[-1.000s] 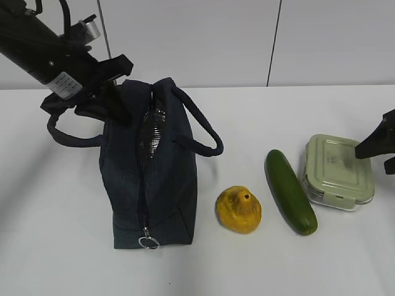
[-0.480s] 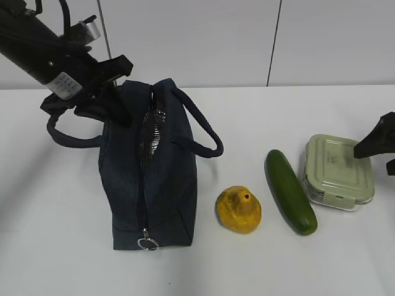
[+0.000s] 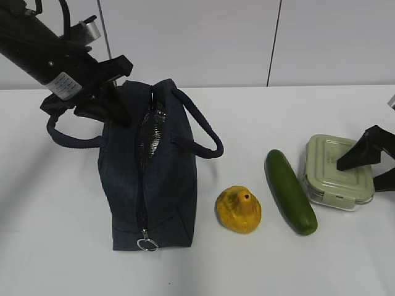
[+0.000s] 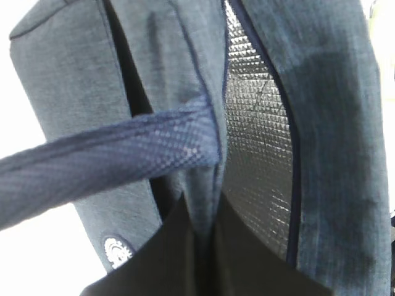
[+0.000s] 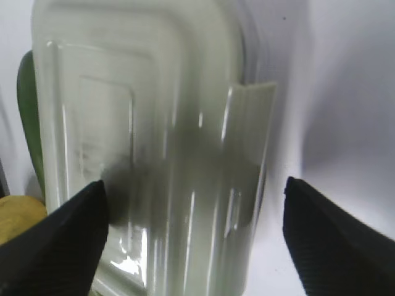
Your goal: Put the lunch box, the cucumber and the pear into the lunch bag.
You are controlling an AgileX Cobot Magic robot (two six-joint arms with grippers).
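The navy lunch bag (image 3: 166,185) stands at the left with its zipper open, showing silver lining (image 3: 151,132). My left gripper (image 3: 116,106) is shut on the bag's left top edge (image 4: 207,203) and holds the opening apart. The lining (image 4: 256,142) and a handle (image 4: 105,160) show in the left wrist view. The pear (image 3: 239,209), the cucumber (image 3: 290,191) and the green-lidded lunch box (image 3: 333,169) lie to the bag's right. My right gripper (image 3: 370,166) is open just above the lunch box (image 5: 154,123), one finger at each long side, gripper (image 5: 194,237).
The table is white, with a white wall behind. The zipper's ring pull (image 3: 147,244) hangs at the bag's near end. The bag's right handle (image 3: 200,129) droops toward the pear. A white logo (image 4: 117,253) is on the bag's outer side. The cucumber's edge (image 5: 26,123) lies beside the box.
My right gripper has moved left and down over the lunch box. The left gripper and the bag have stayed put.
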